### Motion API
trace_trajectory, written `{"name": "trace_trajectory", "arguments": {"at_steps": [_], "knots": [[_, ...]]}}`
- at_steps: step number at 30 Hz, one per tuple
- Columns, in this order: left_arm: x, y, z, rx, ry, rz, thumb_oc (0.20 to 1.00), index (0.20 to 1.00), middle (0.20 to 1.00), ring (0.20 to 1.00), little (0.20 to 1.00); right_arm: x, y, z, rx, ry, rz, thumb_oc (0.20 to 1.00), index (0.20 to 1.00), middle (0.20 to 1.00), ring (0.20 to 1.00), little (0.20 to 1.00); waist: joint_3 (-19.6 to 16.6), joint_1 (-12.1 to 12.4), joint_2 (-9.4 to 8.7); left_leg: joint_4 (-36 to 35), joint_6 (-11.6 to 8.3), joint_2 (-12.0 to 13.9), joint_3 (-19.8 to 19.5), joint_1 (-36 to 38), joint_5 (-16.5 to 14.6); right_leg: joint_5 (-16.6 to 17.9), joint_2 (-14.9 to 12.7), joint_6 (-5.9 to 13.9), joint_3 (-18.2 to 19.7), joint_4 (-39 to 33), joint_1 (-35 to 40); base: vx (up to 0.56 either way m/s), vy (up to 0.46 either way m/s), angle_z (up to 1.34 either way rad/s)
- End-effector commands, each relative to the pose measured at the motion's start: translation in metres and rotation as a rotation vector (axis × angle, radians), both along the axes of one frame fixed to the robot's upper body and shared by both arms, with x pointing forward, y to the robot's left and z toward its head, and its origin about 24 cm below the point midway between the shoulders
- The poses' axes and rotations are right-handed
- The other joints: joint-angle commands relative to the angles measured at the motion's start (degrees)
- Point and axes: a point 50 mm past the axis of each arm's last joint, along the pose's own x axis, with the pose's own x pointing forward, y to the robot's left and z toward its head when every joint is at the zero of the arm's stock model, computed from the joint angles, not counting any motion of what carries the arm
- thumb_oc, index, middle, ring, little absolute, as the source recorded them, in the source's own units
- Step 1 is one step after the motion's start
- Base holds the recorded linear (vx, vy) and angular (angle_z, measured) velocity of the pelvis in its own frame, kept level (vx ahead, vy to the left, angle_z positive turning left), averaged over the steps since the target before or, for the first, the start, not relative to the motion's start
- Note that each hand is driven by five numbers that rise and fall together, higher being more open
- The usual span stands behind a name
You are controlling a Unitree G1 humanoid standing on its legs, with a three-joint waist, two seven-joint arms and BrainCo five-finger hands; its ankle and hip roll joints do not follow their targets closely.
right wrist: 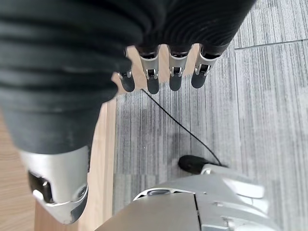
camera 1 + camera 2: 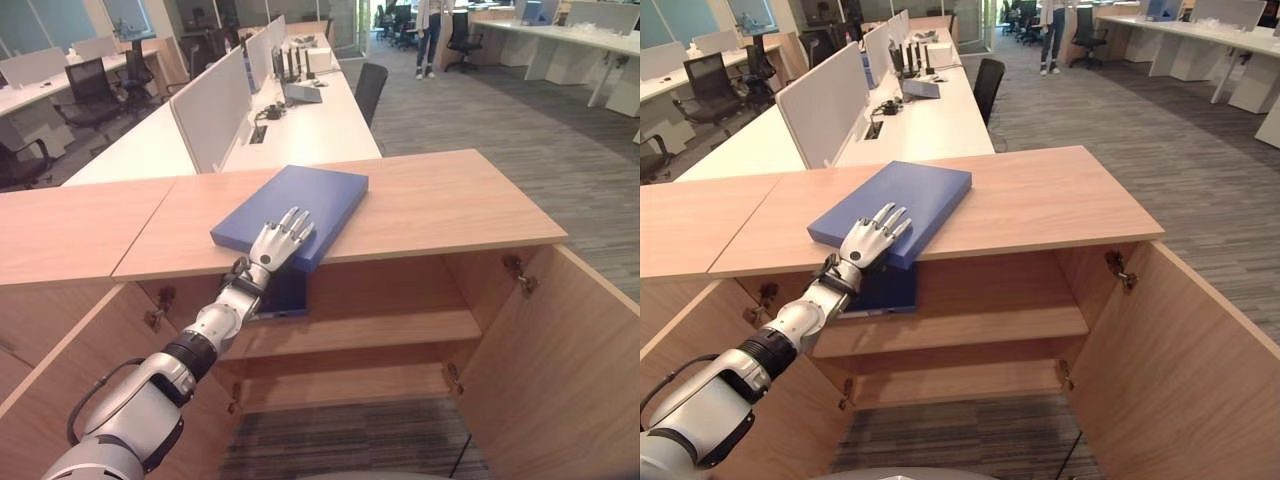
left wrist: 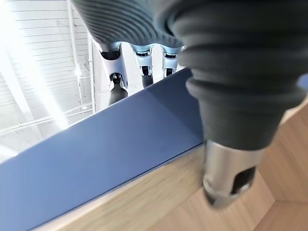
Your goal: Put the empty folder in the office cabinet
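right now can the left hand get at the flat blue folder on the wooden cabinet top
Likely yes: the left hand already rests with straight fingers on the flat blue folder, which overhangs the wooden cabinet top, with nothing in between.

**Folder on the cabinet top**

I see the folder (image 2: 295,212) lying centre frame on the cabinet (image 2: 430,205), overhanging its front edge. My left hand (image 2: 280,240) rests on its near corner. Below, another folder (image 2: 285,295) sits on the shelf (image 2: 400,328). Desks (image 2: 300,125) stand behind, upper left.

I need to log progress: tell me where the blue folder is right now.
In the left eye view the blue folder lies flat on the cabinet top, left of centre, one corner overhanging the front edge, with the left hand resting on that corner.
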Motion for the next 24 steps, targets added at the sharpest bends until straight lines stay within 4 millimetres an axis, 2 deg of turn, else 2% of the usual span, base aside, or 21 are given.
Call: {"name": "trace_trajectory", "arguments": {"at_steps": [1, 10, 14, 20, 21, 23, 24], "knots": [[-0.024, 0.048, -0.067, 0.088, 0.324, 0.230, 0.200, 0.200, 0.200, 0.200, 0.200, 0.020, 0.004, 0.001, -0.022, -0.038, 0.041, 1.000, 1.000, 1.000, 1.000, 1.000, 2.61, -2.01, -3.88, 0.72, 0.26, -1.43, 0.13, 5.13, -9.10, -2.74, -0.83, 4.08, 0.68, 0.38, 1.54, 0.00, 0.000, 0.00], [-0.038, 0.042, -0.077, -0.043, 0.345, 0.243, 0.200, 0.200, 0.200, 0.200, 0.200, 0.016, 0.006, 0.000, -0.029, -0.024, 0.017, 1.000, 1.000, 1.000, 1.000, 1.000, 2.80, -1.55, -3.98, 0.72, 0.27, -1.39, 0.03, 5.42, -8.98, -2.88, -0.85, 3.98, 0.51, 0.38, 1.90, 0.01, 0.002, -0.04], [-0.043, 0.032, -0.077, -0.171, 0.342, 0.237, 0.200, 0.200, 0.200, 0.200, 0.200, 0.018, 0.008, 0.000, -0.029, -0.028, 0.009, 1.000, 1.000, 1.000, 1.000, 1.000, 3.06, -1.30, -4.13, 0.72, 0.29, -1.44, -0.26, 5.31, -8.84, -2.81, -0.86, 3.87, 0.41, 0.38, 1.83, 0.00, -0.002, -0.03], [-0.048, 0.005, -0.051, -0.463, 0.286, 0.117, 0.200, 0.200, 0.200, 0.200, 0.200, 0.019, 0.012, -0.001, -0.020, -0.040, -0.008, 1.000, 1.000, 1.000, 1.000, 1.000, 3.67, -0.50, -4.54, 0.72, 0.44, -1.49, -0.91, 4.78, -8.52, -2.59, -1.01, 3.77, 0.01, 0.38, 1.59, 0.00, -0.001, -0.01], [-0.049, 0.006, -0.050, -0.463, 0.287, 0.118, 0.200, 0.200, 0.200, 0.200, 0.200, 0.019, 0.012, -0.001, -0.020, -0.040, -0.007, 1.000, 1.000, 1.000, 1.000, 1.000, 3.65, -0.56, -4.54, 0.72, 0.45, -1.49, -0.92, 4.77, -8.52, -2.59, -1.01, 3.78, 0.01, 0.38, 1.58, 0.00, 0.000, 0.00], [-0.052, -0.001, -0.034, -0.574, 0.262, 0.060, 0.200, 0.200, 0.200, 0.200, 0.200, 0.020, 0.013, -0.001, -0.015, -0.046, -0.013, 1.000, 1.000, 1.000, 1.000, 1.000, 3.88, -0.25, -4.78, 0.72, 0.53, -1.49, -1.19, 4.62, -8.42, -2.49, -1.03, 3.75, -0.11, 0.38, 1.48, 0.00, 0.000, 0.00], [-0.056, -0.008, -0.015, -0.678, 0.232, -0.009, 0.200, 0.200, 0.200, 0.200, 0.200, 0.022, 0.015, -0.001, -0.008, -0.053, -0.019, 1.000, 1.000, 1.000, 1.000, 1.000, 4.15, 0.09, -4.95, 0.72, 0.60, -1.50, -1.47, 4.37, -8.29, -2.43, -1.02, 3.70, -0.20, 0.38, 1.33, 0.00, 0.000, 0.00]]}}
